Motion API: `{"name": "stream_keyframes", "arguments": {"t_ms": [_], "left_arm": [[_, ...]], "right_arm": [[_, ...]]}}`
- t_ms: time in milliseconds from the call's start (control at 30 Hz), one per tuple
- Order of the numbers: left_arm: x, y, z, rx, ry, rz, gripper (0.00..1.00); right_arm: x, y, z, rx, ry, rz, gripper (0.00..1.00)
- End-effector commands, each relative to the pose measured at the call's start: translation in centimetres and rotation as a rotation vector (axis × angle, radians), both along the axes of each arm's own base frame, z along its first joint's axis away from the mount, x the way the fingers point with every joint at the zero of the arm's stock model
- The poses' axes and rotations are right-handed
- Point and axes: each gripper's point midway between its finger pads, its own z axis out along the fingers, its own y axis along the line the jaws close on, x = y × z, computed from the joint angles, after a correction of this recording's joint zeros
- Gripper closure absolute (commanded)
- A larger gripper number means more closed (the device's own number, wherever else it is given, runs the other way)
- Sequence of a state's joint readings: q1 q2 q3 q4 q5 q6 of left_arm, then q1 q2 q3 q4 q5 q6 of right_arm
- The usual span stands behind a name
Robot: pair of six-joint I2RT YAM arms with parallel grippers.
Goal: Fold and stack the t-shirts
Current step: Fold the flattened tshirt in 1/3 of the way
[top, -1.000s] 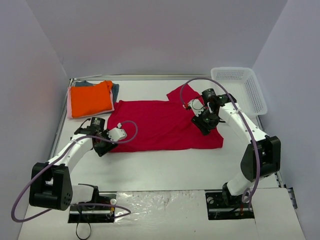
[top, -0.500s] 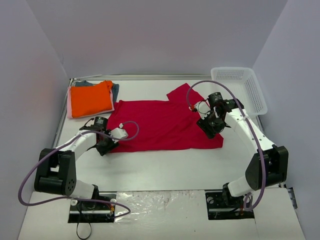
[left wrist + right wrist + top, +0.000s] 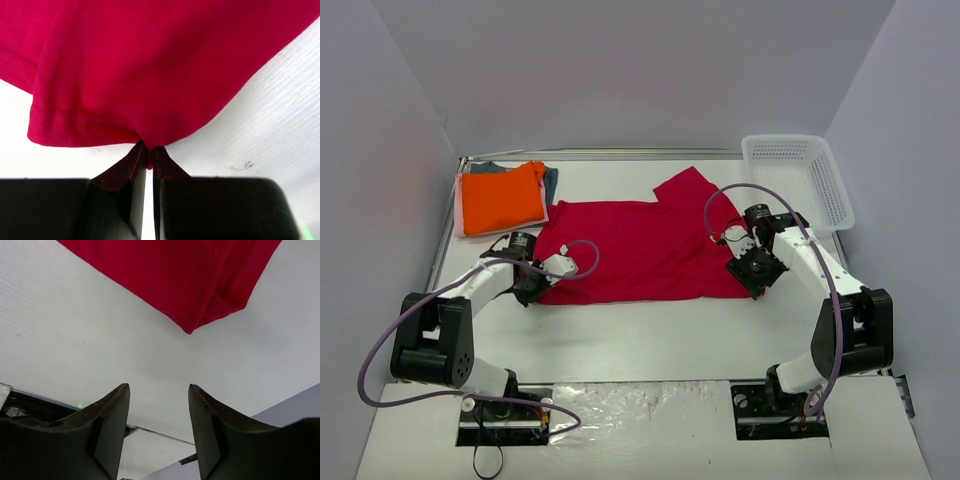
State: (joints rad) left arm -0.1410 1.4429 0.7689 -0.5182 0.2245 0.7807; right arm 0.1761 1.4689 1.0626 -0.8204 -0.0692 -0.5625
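A large crimson-red t-shirt [image 3: 640,250] lies spread flat mid-table, one sleeve pointing to the back right. My left gripper [image 3: 533,288] is at its near-left corner, shut on a pinch of the hem [image 3: 148,152]; the red cloth [image 3: 150,65] fans out beyond the fingertips. My right gripper [image 3: 757,273] hovers open at the shirt's near-right corner. In the right wrist view that corner [image 3: 192,325] lies ahead of the gripper [image 3: 159,390], apart from it, with nothing between the fingers. A folded orange t-shirt [image 3: 500,197] tops a pile at the back left, over a pink one [image 3: 460,218] and a grey-blue one [image 3: 551,181].
A white mesh basket [image 3: 800,172] stands at the back right against the wall. Grey walls close in the table on three sides. Cables loop from both arms over the shirt's edges.
My left gripper has shut on the red shirt's near-left corner. My right gripper has slid right and nearer, off the shirt's body to its near-right corner, staying open.
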Motion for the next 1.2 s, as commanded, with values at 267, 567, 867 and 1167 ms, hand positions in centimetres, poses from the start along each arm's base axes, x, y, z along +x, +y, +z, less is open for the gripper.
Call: {"name": "stream_keyframes", "arguments": {"t_ms": [267,567,867,1167], "left_arm": [[0.8,-0.7,2.0,-0.037,-0.034,0.016,0.98],[0.4,-0.4,2.3,-0.032,-0.049,0.023,0.98],[0.7,-0.6,2.4,-0.043,-0.053,0.031,0.98],[0.5,-0.4,2.5,-0.043,-0.056,0.037,0.98]], "right_arm": [[-0.5,-1.8,-2.7,-0.06,0.132,0.028,0.53],[0.2,-2.6,-4.7,-0.05,0.178,0.01,0.56],[0.7,-2.4,-6.0,-0.027,0.202,0.012,0.62],[1.2,-2.5,-6.7,-0.026,0.197,0.003,0.73]]}}
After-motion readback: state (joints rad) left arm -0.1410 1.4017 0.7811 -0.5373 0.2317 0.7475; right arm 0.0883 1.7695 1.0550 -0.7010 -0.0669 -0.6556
